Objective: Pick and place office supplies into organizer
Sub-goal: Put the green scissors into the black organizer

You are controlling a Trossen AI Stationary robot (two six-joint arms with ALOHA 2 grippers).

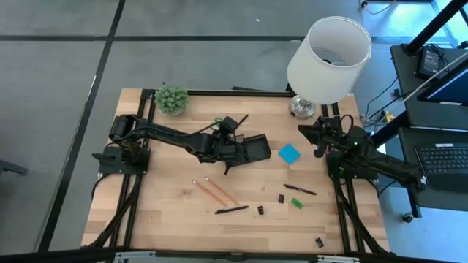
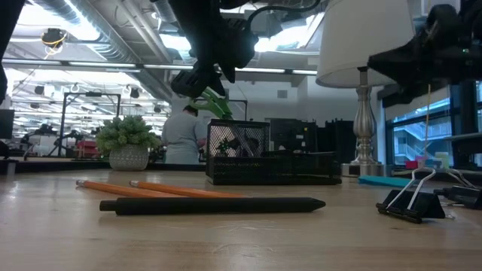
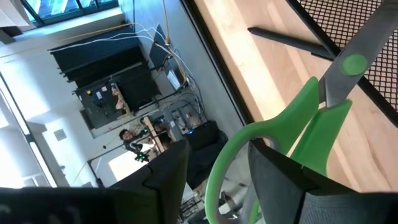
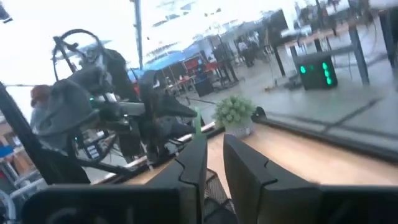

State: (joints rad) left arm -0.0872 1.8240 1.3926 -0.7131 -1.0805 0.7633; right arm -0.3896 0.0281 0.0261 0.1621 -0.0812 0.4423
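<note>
My left gripper point(image 1: 228, 136) is above the far left end of the black mesh organizer point(image 1: 252, 150), shut on the green-handled scissors point(image 1: 219, 123). In the low view the scissors point(image 2: 216, 103) slant down toward the organizer's tall cup point(image 2: 237, 143). My right gripper point(image 1: 316, 139) waits empty near the table's right edge, fingers nearly together point(image 4: 214, 155). Two orange pencils point(image 1: 212, 190), a black pen point(image 1: 231, 210), another pen point(image 1: 300, 190), a blue sticky pad point(image 1: 289, 153), black clips point(image 1: 261, 210) and a small green piece point(image 1: 297, 203) lie flat on the table. My left gripper has the scissors' green handle loops point(image 3: 231, 149) between its two fingers. One finger point(image 3: 280, 180) covers the lower part of the loops, and the other point(image 3: 168, 180) stands close beside the outer loop. The scissors hang tilted, with the blades point(image 3: 364, 46) pointing toward the organizer's mesh point(image 3: 379, 81).
A potted plant point(image 1: 171, 98) stands at the far left and a white-shaded lamp point(image 1: 329, 55) at the far right. A third pen point(image 1: 241, 118) lies behind the organizer. One clip point(image 1: 319, 242) sits near the front right edge. A person point(image 2: 181, 135) shows in the room behind.
</note>
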